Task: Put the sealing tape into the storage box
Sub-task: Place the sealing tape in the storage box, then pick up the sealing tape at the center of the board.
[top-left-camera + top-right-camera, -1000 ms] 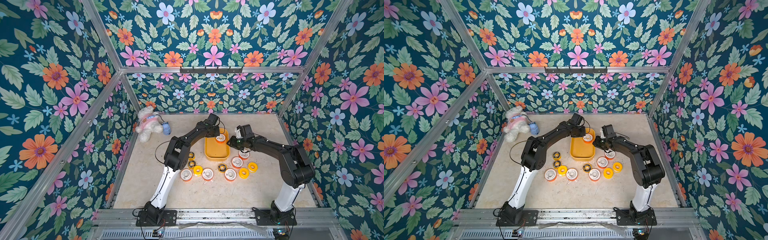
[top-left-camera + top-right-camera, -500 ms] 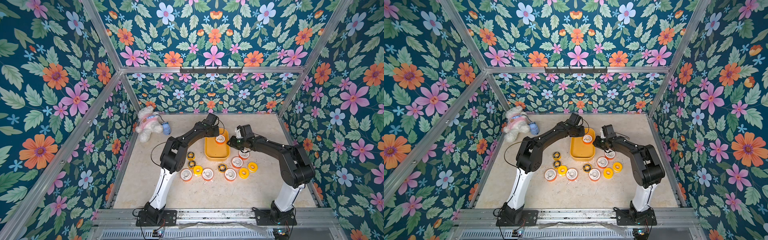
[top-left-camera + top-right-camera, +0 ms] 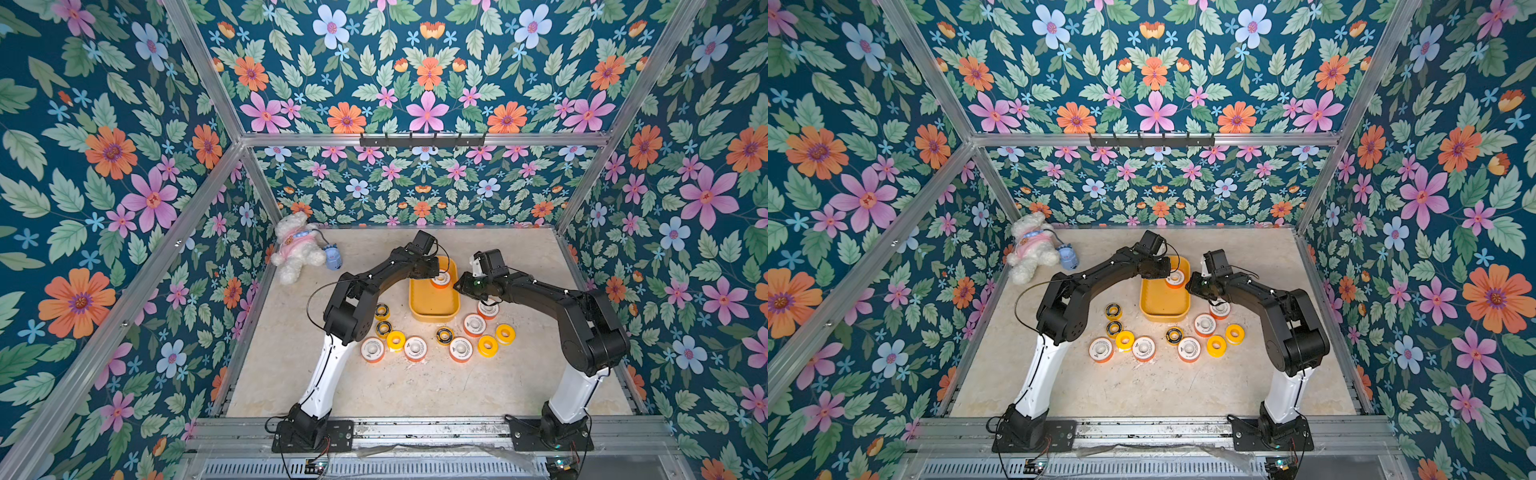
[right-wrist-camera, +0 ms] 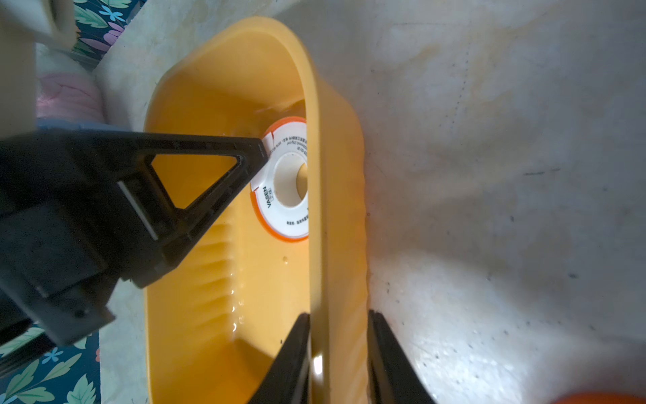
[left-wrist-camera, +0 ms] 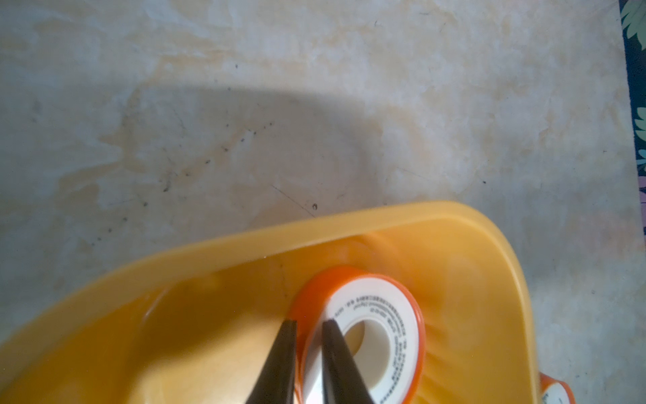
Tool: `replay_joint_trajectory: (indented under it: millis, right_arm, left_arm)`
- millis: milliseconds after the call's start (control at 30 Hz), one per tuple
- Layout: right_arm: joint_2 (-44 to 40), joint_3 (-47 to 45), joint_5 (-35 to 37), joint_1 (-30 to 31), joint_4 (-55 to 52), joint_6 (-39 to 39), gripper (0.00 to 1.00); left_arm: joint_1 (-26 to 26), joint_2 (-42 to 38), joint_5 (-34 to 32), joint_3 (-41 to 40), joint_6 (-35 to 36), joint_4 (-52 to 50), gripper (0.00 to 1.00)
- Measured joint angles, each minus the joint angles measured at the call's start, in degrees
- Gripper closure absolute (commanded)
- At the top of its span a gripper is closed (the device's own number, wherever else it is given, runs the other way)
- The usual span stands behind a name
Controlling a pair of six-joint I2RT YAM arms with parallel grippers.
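since a second ago little has shifted. in both top views the left arm's elbow (image 3: pixel 345 316) sits slightly nearer its base. the left gripper (image 5: pixel 309 321), the right gripper (image 4: pixel 339 314) and the storage box (image 3: pixel 432 307) keep their places. the sealing tape spool (image 5: pixel 384 314) is where it was, inside the box at its far end.

seen from the right wrist, the spool's white face carries the word "vasen", printed in dark capitals. the finer print ringing the face is too small to read.

the left gripper is closed on that spool. one finger presses the orange side and the other lies on the white face, with the tilted spool's edge pinched right at the fingertips. whether the spool touches the box floor cannot be told. the right gripper is clamped on the box's long wall, one finger inside and one outside, and the spool lies ahead of it along that same wall. the loose spools (image 3: pixel 415 348) lie on the table (image 3: pixel 415 390) behind both grippers, towards the arms' bases, outside the box.
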Motion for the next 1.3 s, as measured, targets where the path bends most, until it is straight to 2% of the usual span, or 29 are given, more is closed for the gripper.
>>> replay_joint_trajectory:
  millis: [267, 500, 667, 800, 1067, 1300]
  right_arm:
    - [0.66, 0.0, -0.09, 0.0, 0.04, -0.17, 0.68]
    - [0.83, 0.02, -0.15, 0.0, -0.02, -0.22, 0.68]
    - [0.87, 0.02, -0.13, 0.0, -0.31, -0.37, 0.67]
    - [-0.42, 0.02, 0.07, -0.02, -0.37, -0.37, 0.63]
    - [-7.56, -1.6, 2.86, -0.52, -0.5, -1.11, 0.58]
    - [-14.91, -5.42, 8.94, -1.25, -3.34, -1.99, 0.57]
  left_arm:
    - [0.04, 0.87, -0.28, 1.31, -0.46, 0.48, 0.88]
    - [0.02, 2.32, -0.04, 3.15, -1.75, 1.14, 0.85]
    - [0.02, 2.25, 0.61, 3.23, -1.81, 1.11, 0.75]
    - [0.0, 1.09, 1.14, 3.08, -1.79, 0.59, 0.67]
    - [0.0, -6.86, 1.09, -0.46, -1.07, 0.33, 0.58]
    - [0.33, -19.69, -3.02, -12.09, 1.05, 1.62, 0.58]
